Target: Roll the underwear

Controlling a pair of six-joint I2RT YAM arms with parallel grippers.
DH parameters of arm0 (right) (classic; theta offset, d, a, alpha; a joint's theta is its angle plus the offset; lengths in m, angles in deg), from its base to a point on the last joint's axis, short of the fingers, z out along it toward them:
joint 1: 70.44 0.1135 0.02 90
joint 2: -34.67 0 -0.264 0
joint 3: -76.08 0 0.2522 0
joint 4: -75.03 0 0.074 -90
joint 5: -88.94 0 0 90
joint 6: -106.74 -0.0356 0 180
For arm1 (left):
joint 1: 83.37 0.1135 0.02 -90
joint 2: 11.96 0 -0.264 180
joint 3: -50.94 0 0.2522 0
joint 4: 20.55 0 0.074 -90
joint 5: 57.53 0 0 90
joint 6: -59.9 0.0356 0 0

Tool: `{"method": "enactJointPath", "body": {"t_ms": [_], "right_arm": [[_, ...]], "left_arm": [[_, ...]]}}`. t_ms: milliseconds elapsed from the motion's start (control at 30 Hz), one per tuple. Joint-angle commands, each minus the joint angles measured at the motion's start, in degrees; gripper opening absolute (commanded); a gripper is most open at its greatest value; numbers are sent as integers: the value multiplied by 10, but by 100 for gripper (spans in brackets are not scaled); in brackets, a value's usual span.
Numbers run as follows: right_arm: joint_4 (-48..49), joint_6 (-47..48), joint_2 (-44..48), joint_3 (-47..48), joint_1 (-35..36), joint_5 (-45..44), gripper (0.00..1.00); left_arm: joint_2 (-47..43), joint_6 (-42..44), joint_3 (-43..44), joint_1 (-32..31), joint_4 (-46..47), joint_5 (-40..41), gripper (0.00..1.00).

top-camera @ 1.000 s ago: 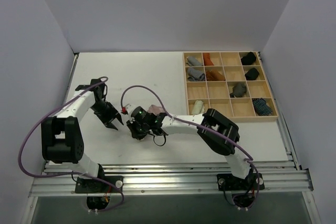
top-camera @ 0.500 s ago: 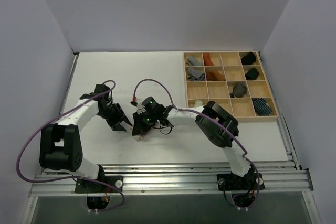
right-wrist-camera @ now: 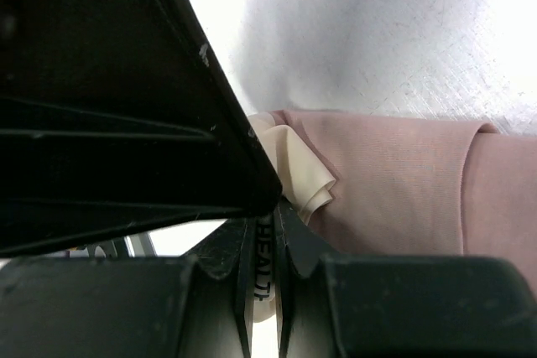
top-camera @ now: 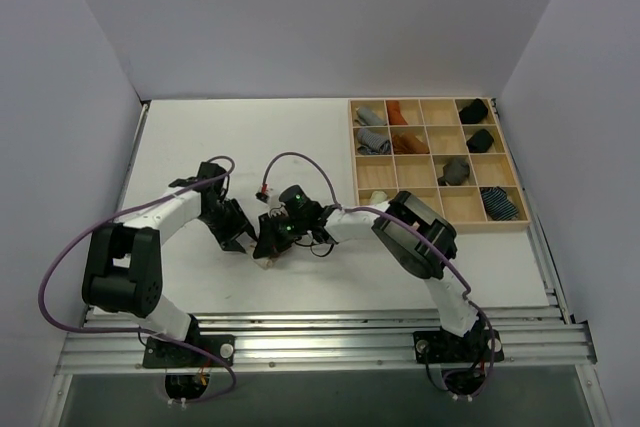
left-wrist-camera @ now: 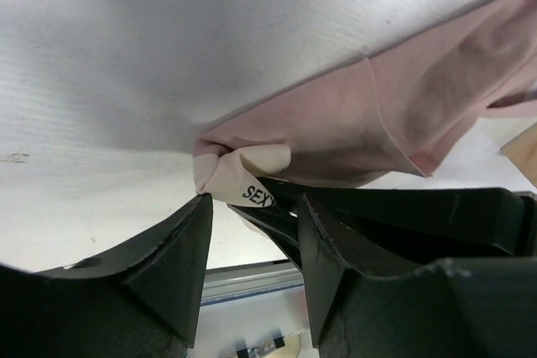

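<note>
Near the middle of the surface (top-camera: 200, 137), well apart from the wooden tray (top-camera: 350, 162), the pink underwear (left-wrist-camera: 377, 115) lies flat, mostly hidden under the two arms in the overhead view. The right tool (right-wrist-camera: 264, 224) has its fingers pressed together on the beige waistband (right-wrist-camera: 294, 169), pinching only a small bunched corner of it. The left tool (left-wrist-camera: 252, 203) stands spread, its fingers to either side of that same corner and just beside the right tool's tip, with nothing between them gripped.

The main risk, as I judge it, is crowding. Both tools aim at one small fold, so if the left one closes here it may clamp the right tool's finger rather than cloth, or knock the band loose. The right tool's hold is thin, and a sideways pull could let the waistband slip out. Dragging the corner instead of lifting and turning it would likely slide the whole garment along the surface and crease it, giving a loose, lopsided roll.
</note>
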Motion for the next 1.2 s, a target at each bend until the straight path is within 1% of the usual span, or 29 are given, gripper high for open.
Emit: {"method": "enactJointPath", "body": {"t_ms": [0, 200, 400, 433, 533, 567, 633, 667, 767, 800, 867, 900, 1033, 1100, 1133, 1167], "right_arm": [[-46, 10, 2, -27, -4, -38, 0], [-33, 1, 7, -36, -3, -47, 0], [-29, -1, 9, -36, -3, -51, 0], [-28, -2, 11, -35, -2, -52, 0], [-31, -6, 12, -32, -2, -56, 0], [-34, -6, 13, -29, -3, -56, 0], [-44, -7, 20, -28, -2, -70, 0], [-48, -8, 24, -31, -1, -76, 0], [-61, -9, 45, -36, 1, -91, 4], [-67, -7, 50, -37, 5, -94, 8], [-92, 3, 70, -37, 8, -113, 12], [-100, 6, 77, -37, 11, -120, 16], [-152, 32, 136, -36, 26, -178, 26], [-184, 51, 155, -30, 37, -225, 30], [-192, 61, 171, -22, 54, -243, 31], [-212, 72, 176, -17, 66, -284, 32]], "left_arm": [[-28, -35, -9, -6, -22, 55, 53], [-44, -60, -7, -27, -45, 96, 53], [-39, -79, -19, -49, -11, 98, 53], [-34, -80, -19, -56, -8, 103, 52], [-4, -84, -19, -64, -14, 118, 45], [5, -88, -16, -68, -27, 128, 38], [17, -87, -19, -72, -32, 138, 32], [17, -87, -22, -75, -28, 140, 25], [13, -86, -43, -77, -2, 129, 17], [19, -86, -47, -77, 8, 126, 12], [28, -78, -42, -80, 6, 122, 7], [37, -75, -39, -86, -3, 124, 3], [51, -64, -26, -99, -28, 125, 2], [55, -64, -26, -101, -34, 116, 2], [56, -66, -25, -102, -38, 114, 2], [57, -66, -20, -103, -45, 112, 2]]}}
